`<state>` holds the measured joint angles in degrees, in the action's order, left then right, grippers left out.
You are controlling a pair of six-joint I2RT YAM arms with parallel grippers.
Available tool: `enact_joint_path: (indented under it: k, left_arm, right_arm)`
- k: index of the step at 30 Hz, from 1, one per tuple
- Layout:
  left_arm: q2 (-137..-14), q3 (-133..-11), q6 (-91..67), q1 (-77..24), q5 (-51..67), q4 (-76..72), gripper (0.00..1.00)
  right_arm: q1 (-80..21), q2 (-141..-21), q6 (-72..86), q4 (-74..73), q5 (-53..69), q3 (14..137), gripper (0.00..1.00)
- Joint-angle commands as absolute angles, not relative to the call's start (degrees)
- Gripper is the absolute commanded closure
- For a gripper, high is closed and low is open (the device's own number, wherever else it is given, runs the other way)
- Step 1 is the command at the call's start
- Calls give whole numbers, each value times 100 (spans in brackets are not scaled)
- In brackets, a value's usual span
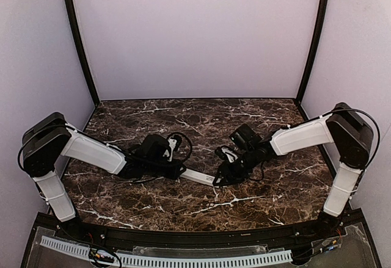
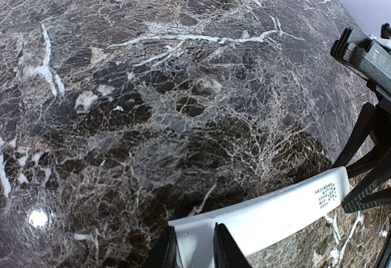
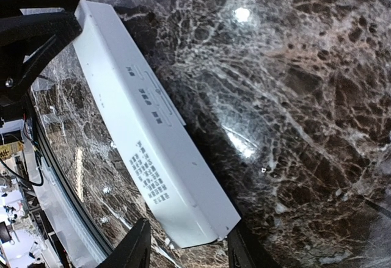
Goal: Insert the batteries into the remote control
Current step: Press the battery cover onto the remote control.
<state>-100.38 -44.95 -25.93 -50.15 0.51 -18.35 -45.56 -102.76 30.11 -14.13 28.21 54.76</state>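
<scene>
Two hands meet over one white remote control near the middle of the tabletop, a little toward its near edge. The remote runs left to right, with its right end slightly closer to that edge.

Writing: a small block of dark print sits near the remote's right end. The right wrist view shows more of it, several rows of fine print and three short raised marks further along. None of it is legible and no brand name can be made out.

Views: the top view gives only a short white stretch between the two dark hands. The left wrist view shows the left end and the right hand's black fingers at the far end. The right wrist view shows almost the full length of the printed face.

Left hand: narrowly parted, fingers pressed to both sides of the remote's left end, gripping it.

Right hand: fingers straddle the right end. One finger is at the corner and a dark sliver shows beside the other, so I cannot tell whether it grips.
</scene>
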Motion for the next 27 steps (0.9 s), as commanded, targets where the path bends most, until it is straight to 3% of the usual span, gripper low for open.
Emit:
enact_joint_path:
  k: [1, 5, 15, 27]
  left_arm:
    - [-10097, -4252, -2522, -5098, 68, -1059, 78]
    - [-10102, -4245, -2530, -5098, 70, -1070, 78]
    - [-10086, -4226, -2523, -5106, 70, -1099, 78]
    - [-9702, -4162, -2469, -5098, -350, -857, 63]
  right_arm:
    - [-4539, -10440, 3097, -1066, 2688, 5308, 52]
    - [-4432, -10308, 3192, -955, 2723, 5217, 51]
    - [-4351, -10418, 3438, -832, 2482, 5077, 68]
    - [-4317, -10494, 3411, -844, 2435, 4992, 71]
